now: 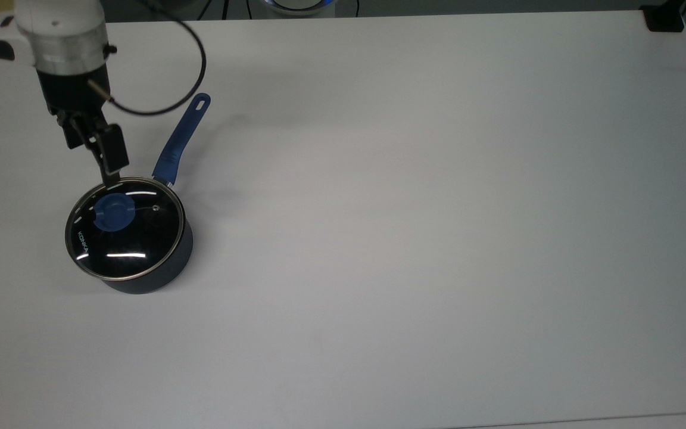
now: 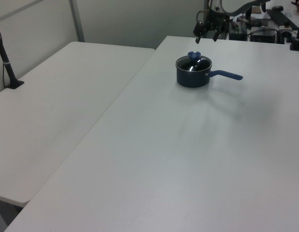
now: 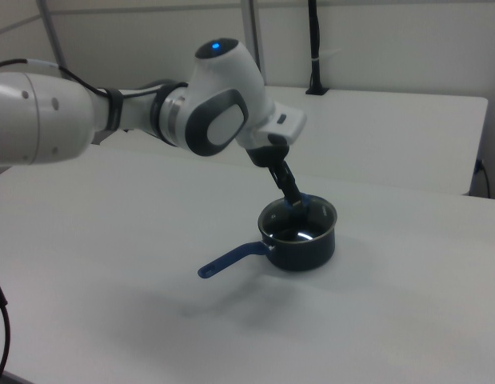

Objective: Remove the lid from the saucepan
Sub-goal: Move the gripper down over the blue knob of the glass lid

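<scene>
- The desk [image 1: 414, 238] is white; its near stretch in the top view lies bare.
- The saucepan [image 1: 158, 271] stands upright at the top view's left, dark navy, resting on the desk.
- The lid [image 1: 124, 227] sits closed on the saucepan, its steel rim level with the pot's edge; a blue knob [image 1: 114, 213] rises off-centre on the glass, with a small steam vent [image 1: 155, 207] beside it.
- The saucepan's long blue handle [image 1: 180, 140] runs away toward the top view's upper right, with a slot at its far end.
- The jaws [image 2: 206, 33] hang in the air above the far side of the lid, not touching it; in the left view they stand apart with nothing between them.
- In the right view the jaws [image 3: 293, 197] seem to be just above the knob, though the overlap makes the gap hard to judge.
- Behind, the white arm [image 3: 111, 112] reaches in from the right view's left, and a black cable [image 1: 191, 77] loops beside the wrist.
</scene>
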Controlling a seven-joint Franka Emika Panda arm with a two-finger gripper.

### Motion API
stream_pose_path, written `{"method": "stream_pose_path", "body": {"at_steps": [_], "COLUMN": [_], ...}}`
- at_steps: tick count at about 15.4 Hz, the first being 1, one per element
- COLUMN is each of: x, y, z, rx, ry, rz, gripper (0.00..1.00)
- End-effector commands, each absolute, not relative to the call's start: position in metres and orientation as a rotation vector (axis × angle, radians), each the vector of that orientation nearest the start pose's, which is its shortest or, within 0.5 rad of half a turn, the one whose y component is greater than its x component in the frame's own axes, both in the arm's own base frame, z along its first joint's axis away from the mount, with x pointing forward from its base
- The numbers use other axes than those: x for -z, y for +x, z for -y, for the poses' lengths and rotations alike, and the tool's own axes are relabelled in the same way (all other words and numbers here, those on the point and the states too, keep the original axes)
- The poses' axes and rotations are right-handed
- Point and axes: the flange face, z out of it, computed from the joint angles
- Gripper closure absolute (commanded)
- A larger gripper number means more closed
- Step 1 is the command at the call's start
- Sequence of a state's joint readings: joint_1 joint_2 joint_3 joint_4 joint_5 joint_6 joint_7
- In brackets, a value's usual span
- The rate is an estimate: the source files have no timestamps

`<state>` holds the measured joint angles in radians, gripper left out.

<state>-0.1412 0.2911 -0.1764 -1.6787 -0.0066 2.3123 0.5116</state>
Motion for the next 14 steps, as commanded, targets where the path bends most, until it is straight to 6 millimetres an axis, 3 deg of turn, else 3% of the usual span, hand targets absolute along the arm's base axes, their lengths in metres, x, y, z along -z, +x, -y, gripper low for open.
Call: {"method": "stream_pose_path", "body": {"at_steps": [1,3,5,9,12,14], "x": [-0.455,-0.439,-0.437,-0.414,-0.409,-0.412], "y": [0.650,0.655,0.661,0.671,0.684,0.686], "z": [0.201,0.202,0.202,0.199,0.190,0.190], "rx": [0.526,0.507,0.564,0.564,0.575,0.583], "ry": [-2.673,-2.529,-2.400,-2.302,-2.306,-2.304], "rz": [-1.516,-1.715,-1.818,-1.908,-1.889,-1.886], "gripper": [0.01,0.01,0.01,0.02,0.02,0.09]}}
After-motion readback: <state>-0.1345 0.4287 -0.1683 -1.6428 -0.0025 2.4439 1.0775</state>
